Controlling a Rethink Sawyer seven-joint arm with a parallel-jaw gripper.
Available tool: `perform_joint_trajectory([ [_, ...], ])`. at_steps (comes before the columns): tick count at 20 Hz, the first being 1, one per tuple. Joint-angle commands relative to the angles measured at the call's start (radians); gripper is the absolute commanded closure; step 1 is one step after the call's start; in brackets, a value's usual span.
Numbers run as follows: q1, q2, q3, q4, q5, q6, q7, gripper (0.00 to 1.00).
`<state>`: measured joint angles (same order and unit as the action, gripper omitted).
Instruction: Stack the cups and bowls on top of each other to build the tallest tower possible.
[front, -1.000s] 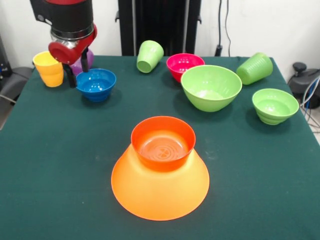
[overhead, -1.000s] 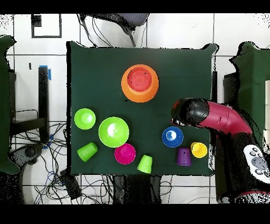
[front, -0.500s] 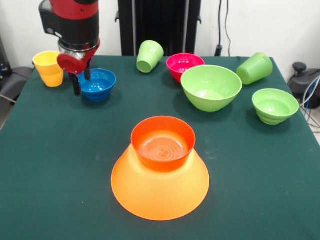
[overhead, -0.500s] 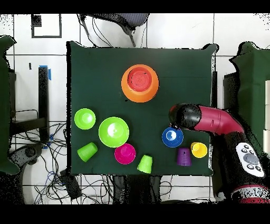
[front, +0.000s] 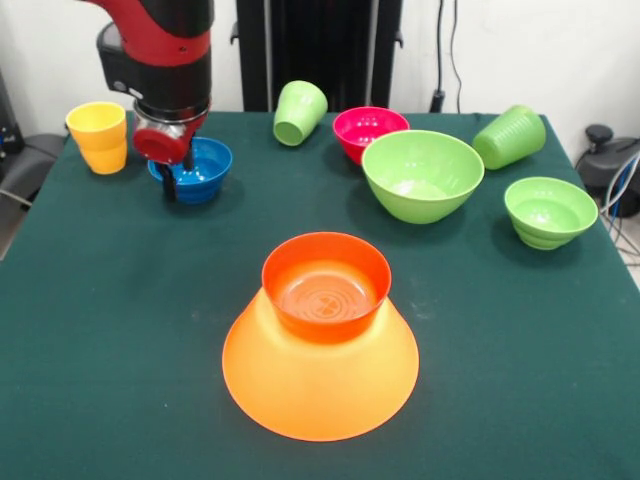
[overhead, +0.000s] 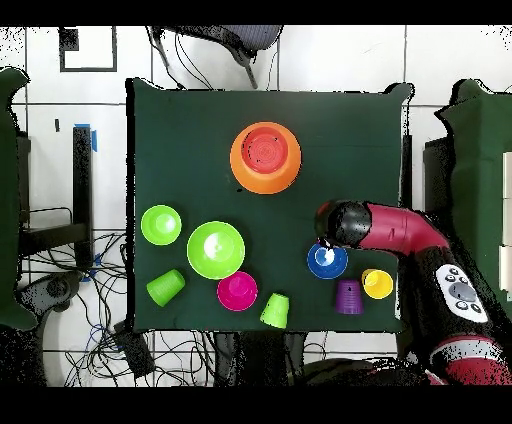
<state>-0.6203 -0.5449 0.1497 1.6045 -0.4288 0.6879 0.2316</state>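
While the hand (front: 178, 180) hangs over the blue bowl's (front: 200, 172) near rim, it's open, not gripping. We see the tower (front: 320, 340), red-orange bowl on upturned orange one, mid-counter (front: 100, 300), well apart from it.

Even, bright indoor light falls from above. Soft short shadows sit under the bowls on the green table (front: 120, 330). Glossy highlights glint inside the red-orange bowl (front: 326, 285) and the large light green bowl (front: 422, 175). Both views look sharp.
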Motion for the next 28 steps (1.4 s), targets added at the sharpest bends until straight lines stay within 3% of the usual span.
perform_joint_trajectory([
  [1,0.050,0.085,0.030,-0.053,-0.085,0.027,0.084,0.00],
  [13,0.099,0.154,-0.027,-0.126,-0.111,0.035,0.111,0.00],
  [28,0.111,0.161,-0.062,-0.154,-0.106,0.026,0.087,0.00],
])
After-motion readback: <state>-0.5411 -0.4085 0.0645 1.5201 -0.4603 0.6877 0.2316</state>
